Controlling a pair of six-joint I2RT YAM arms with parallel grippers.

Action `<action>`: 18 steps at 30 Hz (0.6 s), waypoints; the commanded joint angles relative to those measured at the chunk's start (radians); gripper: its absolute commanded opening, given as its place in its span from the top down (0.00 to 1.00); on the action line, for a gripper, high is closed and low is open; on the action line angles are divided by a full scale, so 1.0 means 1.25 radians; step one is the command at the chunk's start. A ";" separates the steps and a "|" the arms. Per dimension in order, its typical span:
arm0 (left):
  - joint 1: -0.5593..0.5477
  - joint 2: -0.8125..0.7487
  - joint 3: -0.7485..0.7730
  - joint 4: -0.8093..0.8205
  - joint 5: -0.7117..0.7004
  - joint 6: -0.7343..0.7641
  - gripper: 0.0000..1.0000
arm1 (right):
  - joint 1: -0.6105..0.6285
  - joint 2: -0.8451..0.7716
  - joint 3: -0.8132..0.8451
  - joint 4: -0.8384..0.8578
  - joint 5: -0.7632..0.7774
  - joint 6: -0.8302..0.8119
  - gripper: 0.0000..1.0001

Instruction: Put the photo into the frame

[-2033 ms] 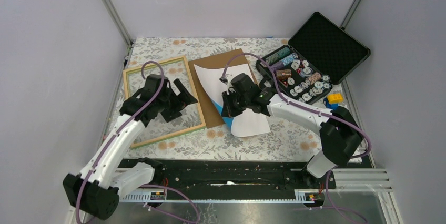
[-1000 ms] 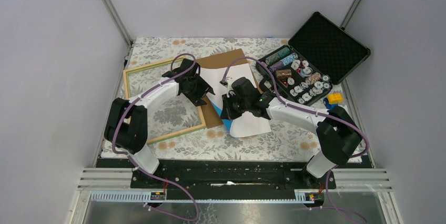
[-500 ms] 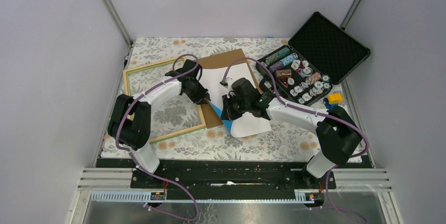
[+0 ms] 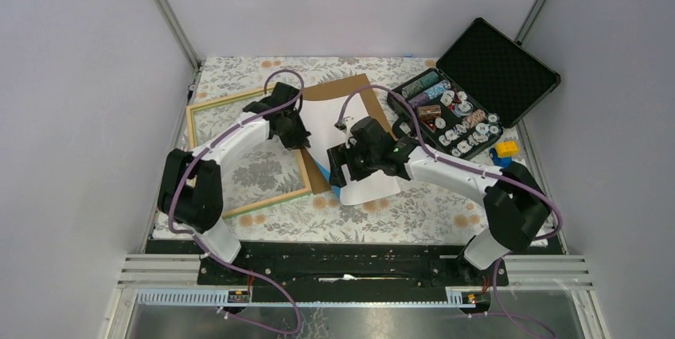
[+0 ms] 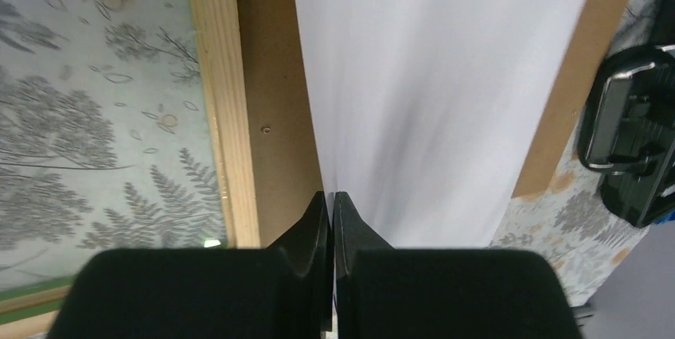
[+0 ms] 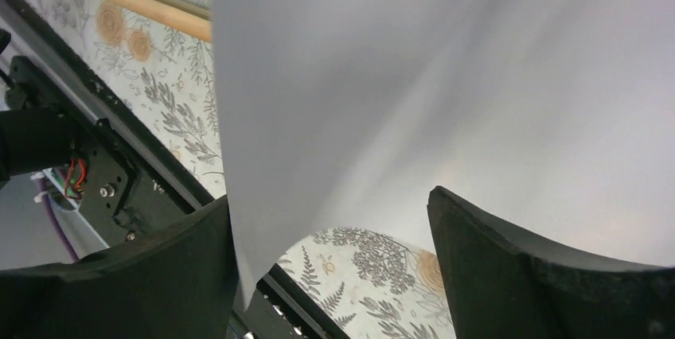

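The photo [image 4: 328,126] lies white back up, curled, over the brown backing panel [image 4: 338,87]; a blue corner shows at its lower left. My left gripper [image 4: 301,142] is shut on the photo's [image 5: 438,76] left edge, its fingertips [image 5: 318,208] pinching the sheet beside the frame's wooden rail [image 5: 219,100]. The frame [image 4: 263,202] lies flat at the left, back up, with the patterned cloth showing through its pane. My right gripper [image 4: 341,168] hangs open over the photo's near part. The sheet [image 6: 398,76] bows loose between its spread fingers [image 6: 493,251].
An open black case [image 4: 493,68] with several rows of chips [image 4: 450,116] sits at the back right. A small yellow and blue object [image 4: 506,150] lies beside it. The black base rail [image 4: 342,263] runs along the near edge.
My left gripper has closed on the photo's left edge. My right gripper has opened and let go of the photo, and the sheet has shifted slightly left.
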 commanded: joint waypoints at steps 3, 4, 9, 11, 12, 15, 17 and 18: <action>0.076 -0.134 0.024 -0.041 -0.024 0.265 1.00 | -0.016 -0.120 0.118 -0.133 0.154 -0.056 0.04; 0.088 -0.141 0.028 -0.056 -0.024 0.283 1.00 | -0.029 -0.142 0.116 -0.132 0.156 -0.062 0.03; 0.236 -0.142 0.055 -0.156 0.041 0.415 1.00 | -0.182 -0.269 0.018 -0.019 0.063 -0.056 0.00; 0.279 -0.145 0.059 -0.185 0.034 0.460 1.00 | -0.240 -0.281 -0.004 -0.001 0.033 -0.063 0.00; 0.295 -0.148 0.058 -0.195 0.017 0.484 1.00 | -0.252 -0.276 -0.006 -0.007 0.028 -0.064 0.00; 0.337 -0.146 0.057 -0.217 -0.080 0.526 1.00 | -0.264 -0.258 -0.029 -0.002 -0.004 -0.070 0.00; 0.351 -0.131 0.057 -0.221 -0.128 0.523 1.00 | -0.269 -0.245 -0.044 0.011 -0.010 -0.067 0.00; 0.359 -0.120 0.061 -0.228 -0.144 0.518 1.00 | -0.270 -0.239 -0.047 0.012 -0.011 -0.065 0.00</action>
